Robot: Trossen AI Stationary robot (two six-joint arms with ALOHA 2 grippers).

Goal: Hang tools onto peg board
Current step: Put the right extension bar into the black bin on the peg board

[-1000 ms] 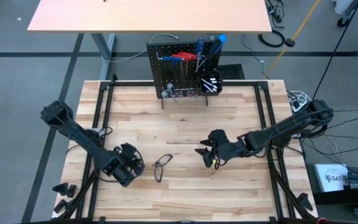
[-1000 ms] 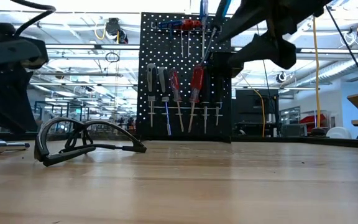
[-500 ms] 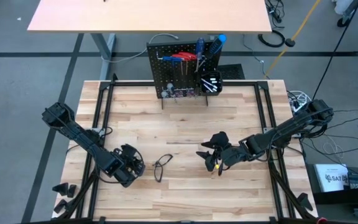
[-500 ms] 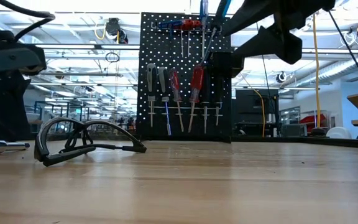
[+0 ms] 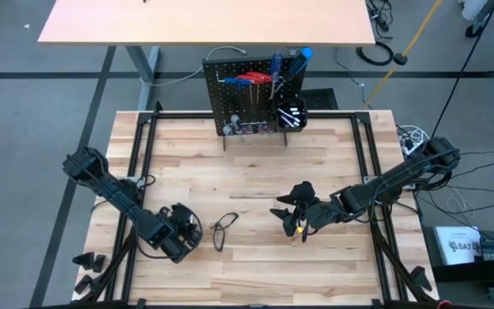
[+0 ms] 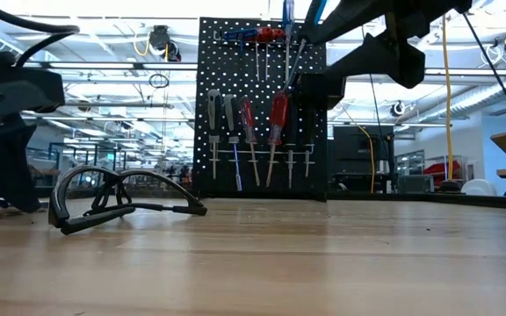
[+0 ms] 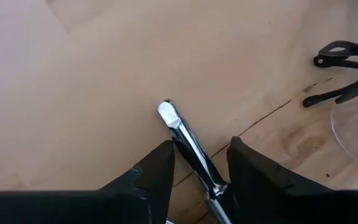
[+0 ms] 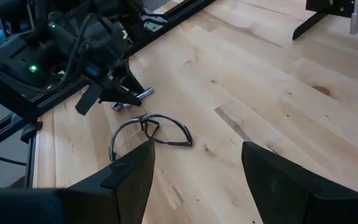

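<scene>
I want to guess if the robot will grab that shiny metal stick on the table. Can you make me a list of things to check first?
1. Shiny metal tool lies between the left gripper's fingers: ok, one finger on each side.
2. Left gripper shut on the tool: not ok, gaps still show beside the shaft.
3. Left gripper low enough to grab: ok, it sits down at the tabletop in the low view.
4. Safety glasses clear of the grab: ok, they lie apart from the left gripper.
5. Right gripper out of the way: ok, it is open, empty, and raised over the table's middle.
6. Free hook on the peg board: cannot tell.
</scene>
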